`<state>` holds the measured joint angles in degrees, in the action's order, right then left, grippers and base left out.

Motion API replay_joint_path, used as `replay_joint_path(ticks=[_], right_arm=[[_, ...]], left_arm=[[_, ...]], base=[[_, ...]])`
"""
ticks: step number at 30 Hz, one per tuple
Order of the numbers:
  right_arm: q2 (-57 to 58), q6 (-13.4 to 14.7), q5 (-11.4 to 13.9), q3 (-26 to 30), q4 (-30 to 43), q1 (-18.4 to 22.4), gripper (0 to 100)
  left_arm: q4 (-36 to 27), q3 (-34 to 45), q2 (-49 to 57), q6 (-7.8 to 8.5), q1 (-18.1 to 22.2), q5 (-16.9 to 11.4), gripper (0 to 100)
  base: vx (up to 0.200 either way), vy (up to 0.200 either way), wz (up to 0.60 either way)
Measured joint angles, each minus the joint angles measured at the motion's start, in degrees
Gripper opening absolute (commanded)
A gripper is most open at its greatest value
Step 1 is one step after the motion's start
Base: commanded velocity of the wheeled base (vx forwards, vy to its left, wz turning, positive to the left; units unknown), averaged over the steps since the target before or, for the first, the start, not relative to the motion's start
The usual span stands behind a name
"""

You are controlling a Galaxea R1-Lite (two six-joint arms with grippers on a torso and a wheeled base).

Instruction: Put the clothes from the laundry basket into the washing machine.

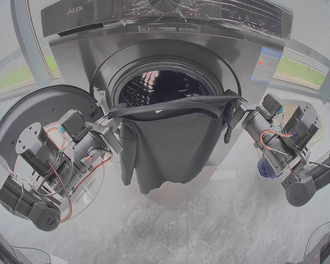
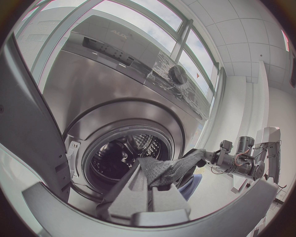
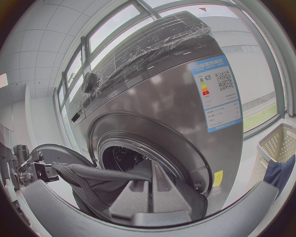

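- The dark grey shirt [image 1: 172,147] is stretched sideways between both grippers, right in front of the open drum [image 1: 161,87] of the washing machine [image 1: 165,48]. Its top edge sits level with the lower half of the opening and the rest hangs down over the machine's front. None of it is inside.
- The left gripper [image 1: 116,124] has its jaws pressed together on one end of the shirt's top edge.
- The right gripper [image 1: 231,109] has its jaws pinched on the other end. I think that's the collar side, but the fabric is bunched up there.
- The door [image 1: 44,103] is swung wide open on the robot's left.
- Writing-wise, there's a silver logo [image 1: 75,10] on the top left panel, and a blue-bordered energy label [image 3: 217,92] with coloured arrows and a QR code on the front right. A small yellow sticker [image 3: 218,178] sits lower down.
- The control panel with its dial [image 2: 178,74] is covered in crinkly plastic film.
- The beige laundry basket [image 3: 277,145] stands to the right of the machine, with a blue garment [image 3: 280,172] draped over its rim.
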<state>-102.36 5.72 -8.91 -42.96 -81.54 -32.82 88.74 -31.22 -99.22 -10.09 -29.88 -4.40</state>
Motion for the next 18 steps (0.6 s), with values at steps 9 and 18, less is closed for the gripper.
replay_joint_path(ticks=[9,18], right_arm=[[0.2,0.7,-0.2,-1.2,-0.1,0.2,0],[0.9,1.8,0.2,-0.4,-0.1,-0.2,0]], left_arm=[[0.0,-1.2,1.0,-0.11,0.0,0.0,0],[0.1,-2.0,1.6,0.09,0.0,-0.1,0]], base=[[0.0,0.0,0.0],[0.0,0.0,0.0]])
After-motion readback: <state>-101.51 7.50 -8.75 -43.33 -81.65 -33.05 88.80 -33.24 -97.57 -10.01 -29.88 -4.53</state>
